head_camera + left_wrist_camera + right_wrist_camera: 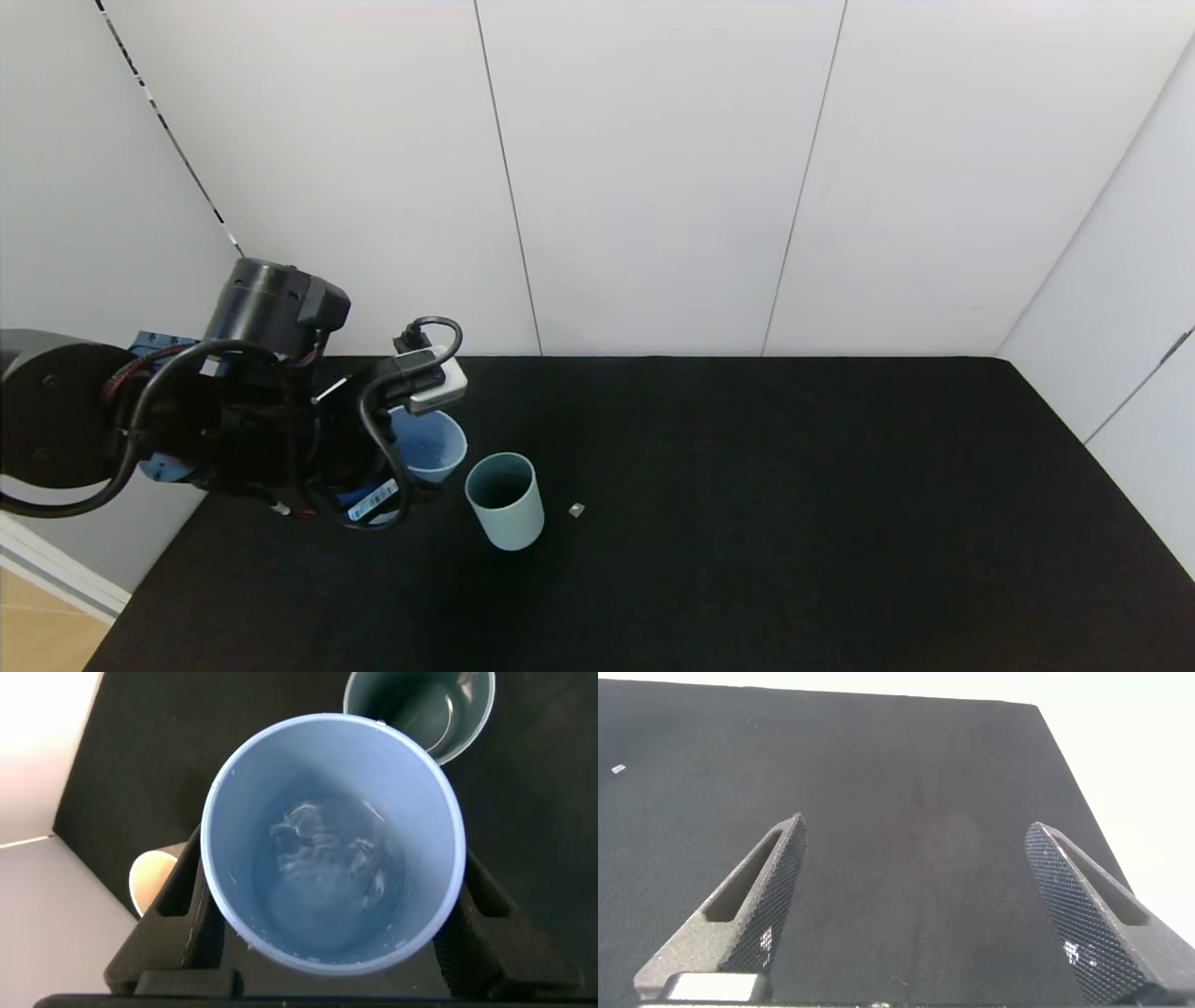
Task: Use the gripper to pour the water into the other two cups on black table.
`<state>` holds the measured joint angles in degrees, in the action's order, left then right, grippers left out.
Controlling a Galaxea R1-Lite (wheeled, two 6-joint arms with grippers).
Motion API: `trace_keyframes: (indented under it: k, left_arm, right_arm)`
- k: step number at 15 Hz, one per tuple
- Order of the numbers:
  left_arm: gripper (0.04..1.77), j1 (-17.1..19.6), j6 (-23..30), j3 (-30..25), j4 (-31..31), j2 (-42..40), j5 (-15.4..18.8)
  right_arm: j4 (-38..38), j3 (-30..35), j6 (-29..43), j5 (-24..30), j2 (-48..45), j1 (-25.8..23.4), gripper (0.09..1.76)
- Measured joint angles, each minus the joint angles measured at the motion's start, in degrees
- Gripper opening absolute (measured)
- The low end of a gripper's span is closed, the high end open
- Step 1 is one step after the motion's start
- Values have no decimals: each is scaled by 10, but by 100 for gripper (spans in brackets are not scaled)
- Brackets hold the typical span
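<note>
Black table [747,523], left hand [327,915] gripping blue cup [332,840], teal cup [505,499] beside

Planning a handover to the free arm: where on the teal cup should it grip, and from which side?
Grip the teal cup around its mid wall, from its right: it stands upright and open-topped, and the left tool holding the blue cup crowds its left.

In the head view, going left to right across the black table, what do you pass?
Left tool holding the blue cup → teal cup → small grey scrap → bare black table.
</note>
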<state>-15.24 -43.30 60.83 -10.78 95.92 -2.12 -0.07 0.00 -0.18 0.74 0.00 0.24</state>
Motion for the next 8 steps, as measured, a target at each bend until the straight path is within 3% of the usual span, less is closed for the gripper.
trace_keyframes:
  k: [4,8]
  left_arm:
    - [123,-19,-26,9,-15,14,-36]
    - [123,-33,-45,47,-67,26,-47]
  right_arm:
    - [0,0,0,0,0,0,171]
    - [0,0,0,0,0,0,171]
